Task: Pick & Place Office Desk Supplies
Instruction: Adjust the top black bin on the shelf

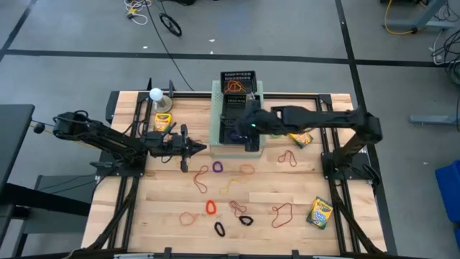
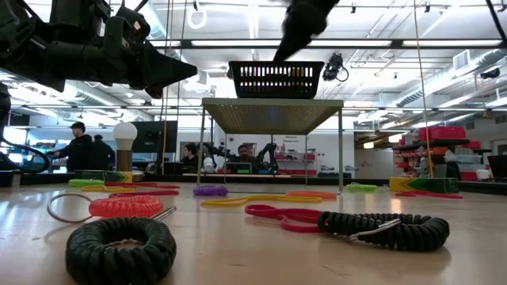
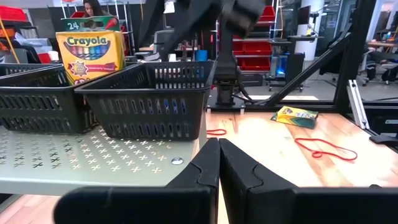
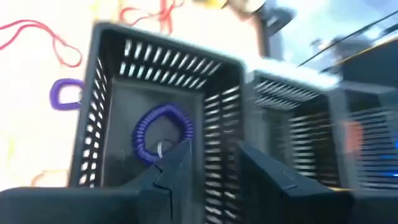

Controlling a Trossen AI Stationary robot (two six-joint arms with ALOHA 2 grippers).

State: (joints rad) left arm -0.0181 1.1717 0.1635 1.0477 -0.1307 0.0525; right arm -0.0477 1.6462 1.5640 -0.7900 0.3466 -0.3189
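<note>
Overhead, tabletop: pale wood planks, coil loops scattered
Room: workshop, people behind
Right claw: parted above mesh tray holding blue coil loop
Left claw: closed, empty

Wooden table carries scattered coil loops, three crayon boxes, a white ball on a stand and a pale-green perforated shelf bearing black mesh trays.
</note>
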